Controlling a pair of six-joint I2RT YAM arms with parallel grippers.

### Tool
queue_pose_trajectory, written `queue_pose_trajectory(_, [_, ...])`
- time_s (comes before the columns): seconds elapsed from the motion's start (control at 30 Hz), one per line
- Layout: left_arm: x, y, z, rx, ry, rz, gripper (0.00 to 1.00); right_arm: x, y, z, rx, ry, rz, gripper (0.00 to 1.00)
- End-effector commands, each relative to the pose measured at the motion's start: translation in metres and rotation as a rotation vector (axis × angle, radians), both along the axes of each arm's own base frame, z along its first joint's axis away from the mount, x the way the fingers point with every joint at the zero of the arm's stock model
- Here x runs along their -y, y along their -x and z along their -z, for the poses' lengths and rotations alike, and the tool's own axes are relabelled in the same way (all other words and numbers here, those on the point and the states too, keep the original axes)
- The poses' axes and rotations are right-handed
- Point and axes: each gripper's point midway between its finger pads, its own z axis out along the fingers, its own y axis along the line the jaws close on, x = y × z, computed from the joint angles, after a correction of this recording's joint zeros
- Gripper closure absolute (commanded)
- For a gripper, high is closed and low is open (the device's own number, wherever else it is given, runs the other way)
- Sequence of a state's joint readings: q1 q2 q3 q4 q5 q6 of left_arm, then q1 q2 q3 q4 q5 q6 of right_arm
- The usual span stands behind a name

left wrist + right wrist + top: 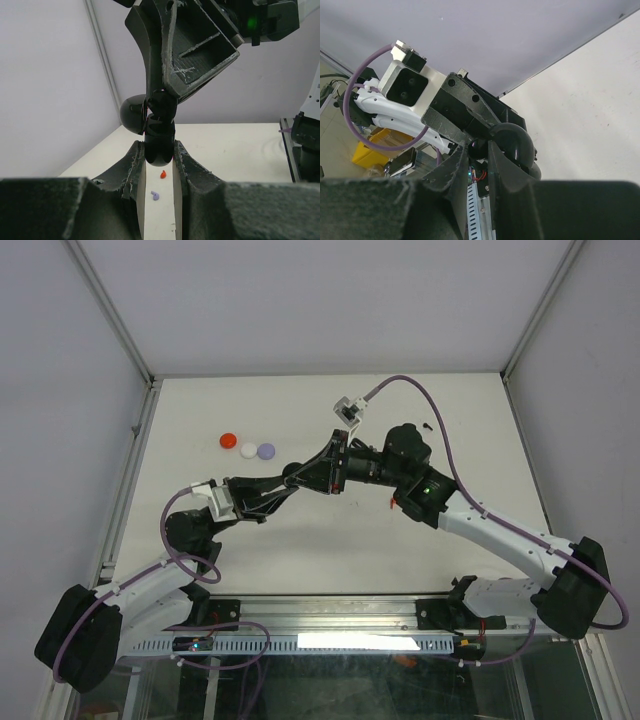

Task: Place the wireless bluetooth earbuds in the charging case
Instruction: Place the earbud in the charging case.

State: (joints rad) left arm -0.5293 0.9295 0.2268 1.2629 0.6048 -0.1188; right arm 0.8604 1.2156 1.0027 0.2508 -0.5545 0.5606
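Claws from both arms meet in the air over the middle of the bench (480, 420). The left claw (158, 152) is squeezed almost fully shut on the bottom of the charging case (159, 142) — a small, shiny black thing. The right claw (477, 147) comes at it from the other side and is pinched almost shut on its upper part. A round black dome (132, 116) sticks out to one side. I think it is the lid, swung open. Two claws hold one case, I think, so that one can hold it steady while the other works the lid. That job looks too fiddly for one claw.

A red earbud (163, 174) and a lavender earbud (155, 195) lie on the bench right under the claws, near each other but not touching. So these two are not in the case yet, and no claw has one. Three round discs (248, 448) in red, white and lavender sit in a row well apart from the claws, over to the left. I cannot see inside the case, so I cannot tell if it is empty.
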Motion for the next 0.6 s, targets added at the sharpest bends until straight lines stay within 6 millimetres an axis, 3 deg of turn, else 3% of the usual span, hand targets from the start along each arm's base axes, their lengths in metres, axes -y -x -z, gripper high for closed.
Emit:
queue_pose_trajectory(0.0, [-0.005, 0.012, -0.033, 0.108, 0.072, 0.014, 1.00, 0.000, -0.005, -0.006, 0.011, -0.025, 0.040, 0.84])
queue_pose_trajectory(0.3, [-0.010, 0.007, -0.035, 0.111, 0.099, -0.028, 1.00, 0.003, -0.021, 0.012, -0.116, 0.017, 0.154, 0.84])
queue_pose_trajectory(0.57, [-0.014, 0.004, -0.040, 0.125, 0.121, -0.060, 1.00, 0.000, -0.020, 0.017, -0.202, -0.013, 0.148, 0.84])
